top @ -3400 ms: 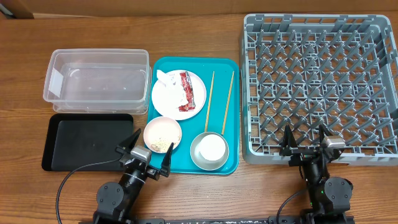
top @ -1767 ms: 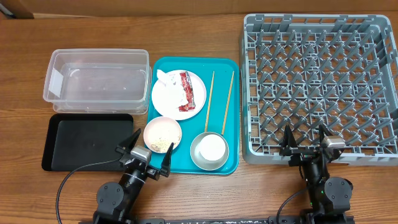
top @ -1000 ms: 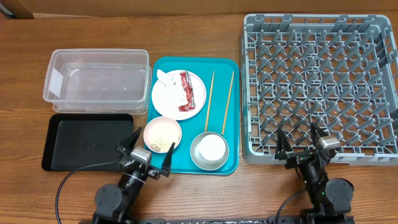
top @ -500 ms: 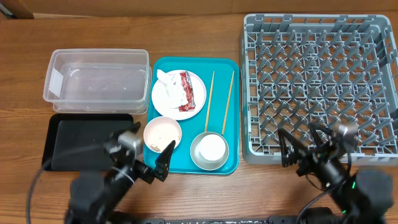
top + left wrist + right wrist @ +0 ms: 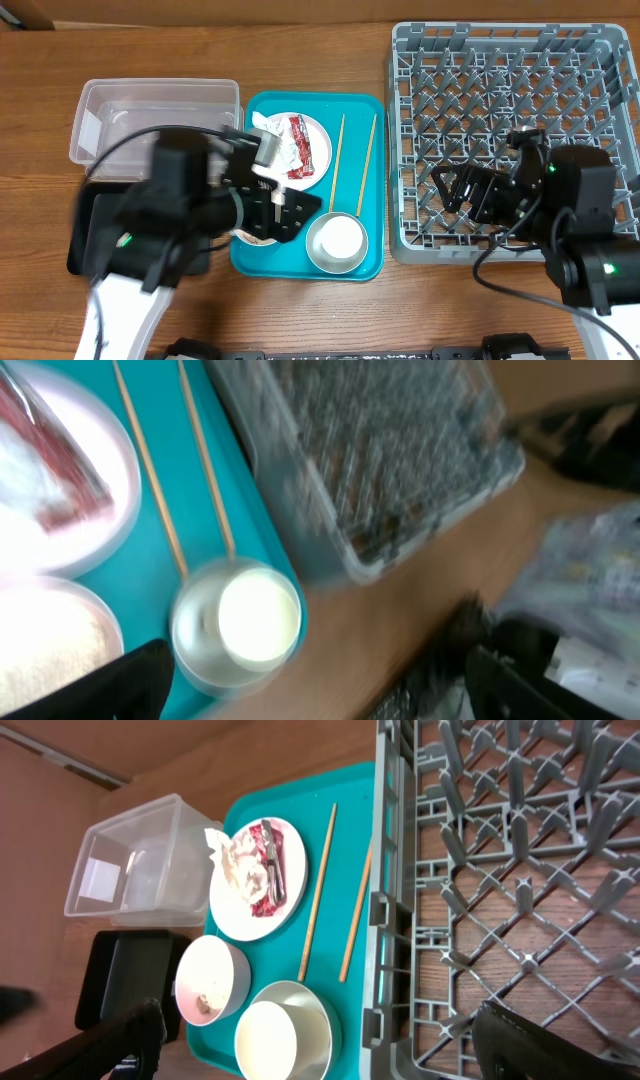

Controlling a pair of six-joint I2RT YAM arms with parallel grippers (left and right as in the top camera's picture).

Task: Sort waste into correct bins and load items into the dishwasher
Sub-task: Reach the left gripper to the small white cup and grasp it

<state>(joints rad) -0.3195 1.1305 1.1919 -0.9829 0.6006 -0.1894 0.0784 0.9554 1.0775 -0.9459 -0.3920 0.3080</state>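
Both arms are now up from the near edge, left end effector (image 5: 283,213) above the pink bowl (image 5: 208,988), right end effector (image 5: 464,190) above the dish rack (image 5: 520,100), both wide open and empty, so sorting only begins.

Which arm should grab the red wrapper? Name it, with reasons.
Probably left. The left gripper hovers over the teal tray by the plate holding the wrapper; the right gripper is over the dish rack.

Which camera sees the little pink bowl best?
The right wrist view: the pink bowl shows clear and sharp. Overhead, the left arm covers most of it. The left wrist view catches a large part of it, but blurry.
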